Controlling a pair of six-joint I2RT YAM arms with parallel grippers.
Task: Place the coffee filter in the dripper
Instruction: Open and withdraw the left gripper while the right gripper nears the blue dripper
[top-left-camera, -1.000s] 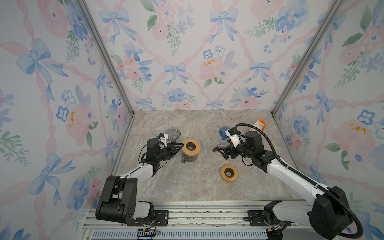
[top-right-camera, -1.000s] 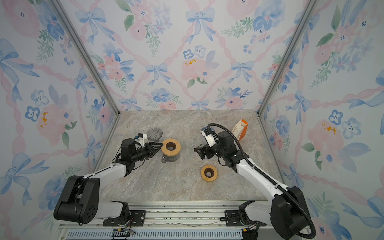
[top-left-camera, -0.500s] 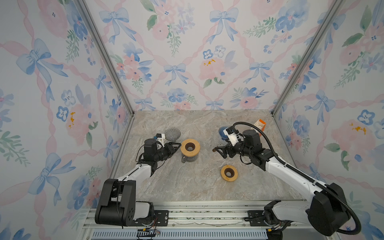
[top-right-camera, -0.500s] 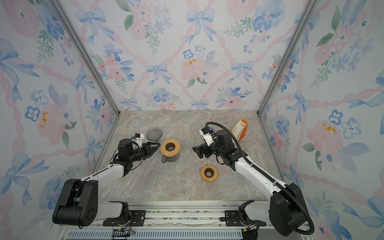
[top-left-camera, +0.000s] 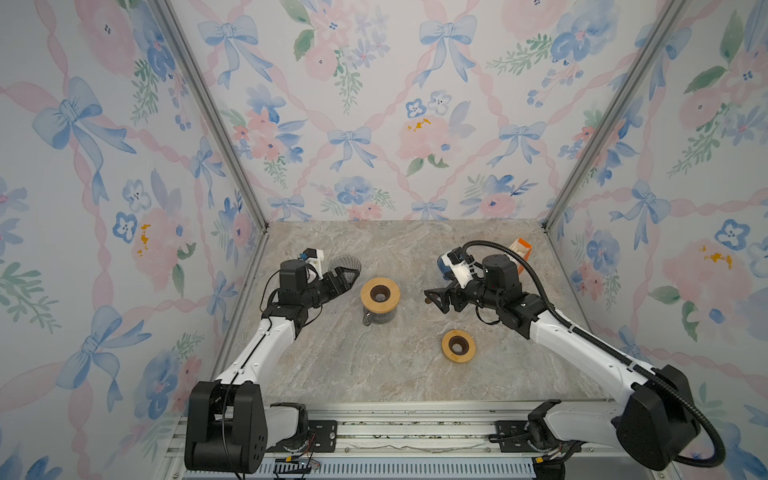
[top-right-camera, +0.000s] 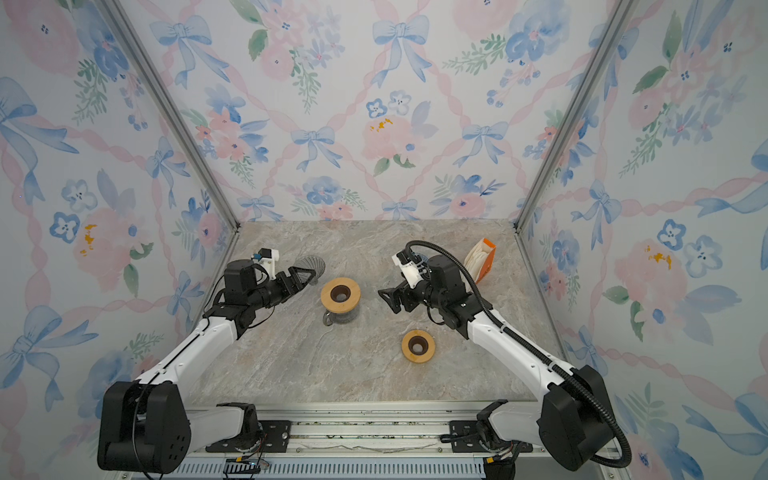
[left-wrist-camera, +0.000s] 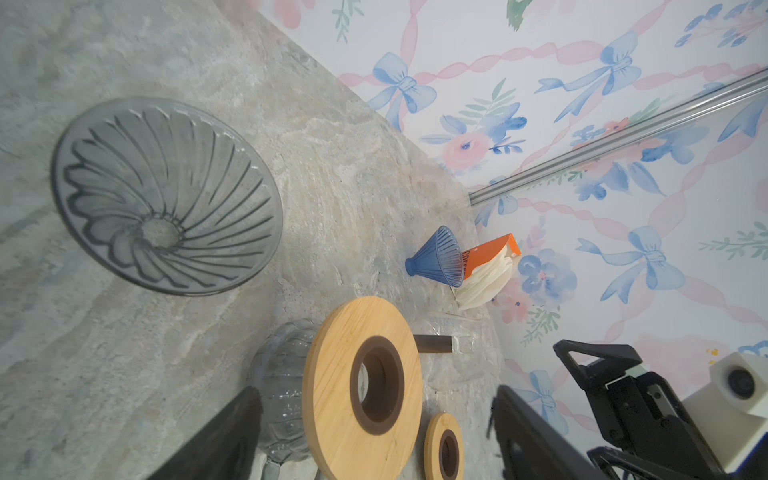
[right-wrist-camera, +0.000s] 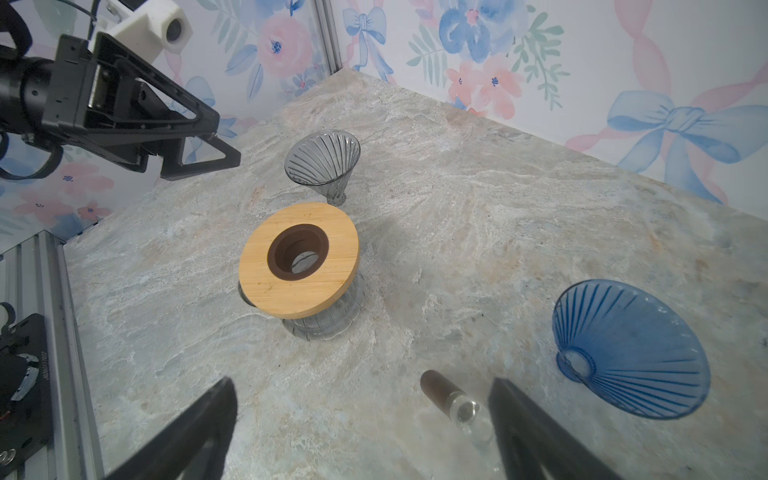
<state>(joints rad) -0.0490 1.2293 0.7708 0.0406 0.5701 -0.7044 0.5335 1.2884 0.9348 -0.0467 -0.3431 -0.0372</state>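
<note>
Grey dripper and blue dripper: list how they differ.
Colour: the grey dripper is smoky grey, the blue dripper clear blue. Place: the grey dripper sits by the open left pincer; the blue dripper stands beside the orange filter box. Shared: both are ribbed see-through cones, and neither holds a filter.

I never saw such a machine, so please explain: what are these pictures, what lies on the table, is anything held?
Two robot arms stand at a table. Each ends in a pincer with two fingers. Two pictures look down from two cameras above; two come from cameras on the wrists. On the table are a grey dripper, upright near the left pincer, a glass jug carrying a wooden ring, a second wooden ring, a blue dripper standing upright and an orange box of paper filters. The right pincer and the left one are open and hold nothing.
</note>
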